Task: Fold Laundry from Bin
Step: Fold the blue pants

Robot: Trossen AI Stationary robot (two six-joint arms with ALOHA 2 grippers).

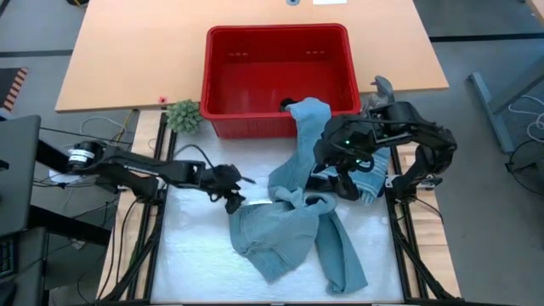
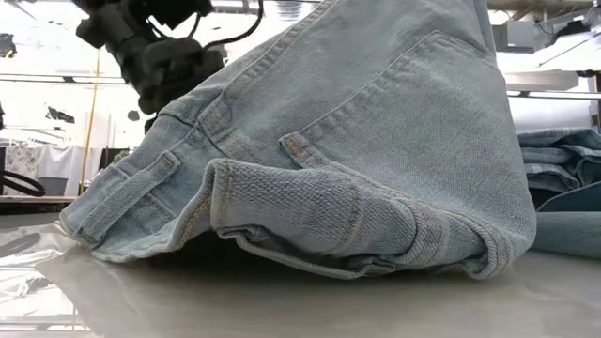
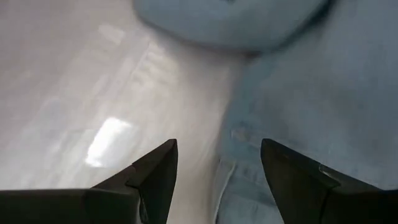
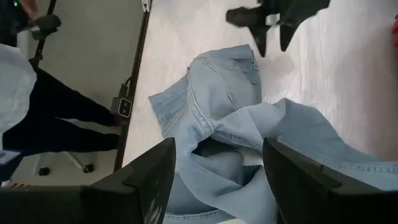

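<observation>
A pair of light blue jeans (image 1: pixel 293 225) lies crumpled on the white table mat. One leg (image 1: pixel 310 119) runs up over the near rim of the red bin (image 1: pixel 223 81). My left gripper (image 1: pixel 236 202) stands open at the jeans' left edge, by the waistband (image 2: pixel 141 202). It is low over the mat, and in its wrist view (image 3: pixel 217 183) the denim edge (image 3: pixel 249 162) lies just ahead between the fingers. Whether it touches the denim does not show. My right gripper (image 1: pixel 347 185) hangs open well above the jeans (image 4: pixel 211 118) with nothing between its fingers (image 4: pixel 217 183).
A striped blue-grey cloth (image 1: pixel 372 177) lies on the mat under the right arm. Something dark (image 1: pixel 289 104) sits in the bin's near part. A small green plant (image 1: pixel 183 115) stands left of the bin. A person's dark-trousered legs (image 4: pixel 56 118) are beside the table.
</observation>
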